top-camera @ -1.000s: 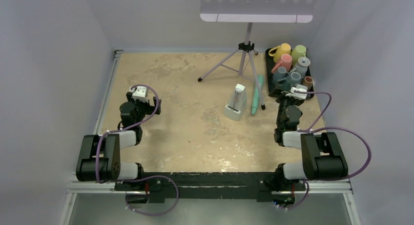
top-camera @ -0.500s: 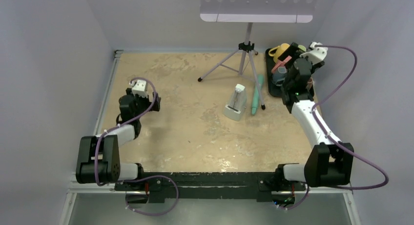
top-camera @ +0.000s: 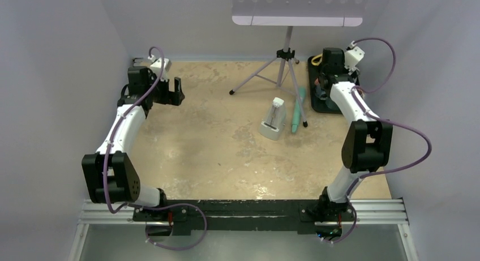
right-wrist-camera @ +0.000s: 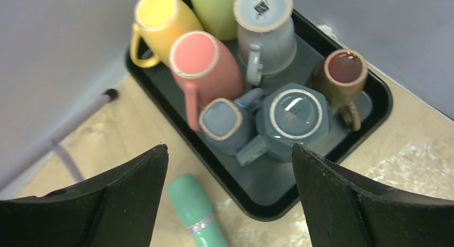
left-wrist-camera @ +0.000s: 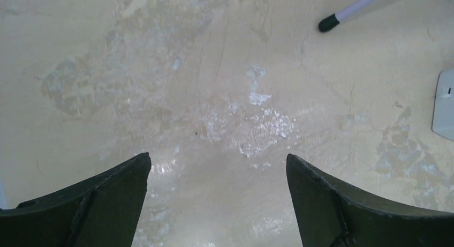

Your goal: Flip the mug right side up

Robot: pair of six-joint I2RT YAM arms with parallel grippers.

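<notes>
Right gripper (right-wrist-camera: 227, 153) hangs open and empty above the black plastic tray (right-wrist-camera: 267, 180) at the table's far right corner. Coloured ceramic mugs (right-wrist-camera: 206, 65) inside stand base-up, none grasped. Left gripper (left-wrist-camera: 217, 158) open, holding nothing. Task judged not yet begun.

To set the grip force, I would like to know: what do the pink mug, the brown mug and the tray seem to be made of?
Pink mug: probably glazed ceramic, satin finish; a bare pale ring edges its upturned base.
Brown mug: probably glazed stoneware; its reddish centre shines inside a tan ring.
Tray: seemingly black plastic, smooth with dull reflections; coated metal is possible.
</notes>
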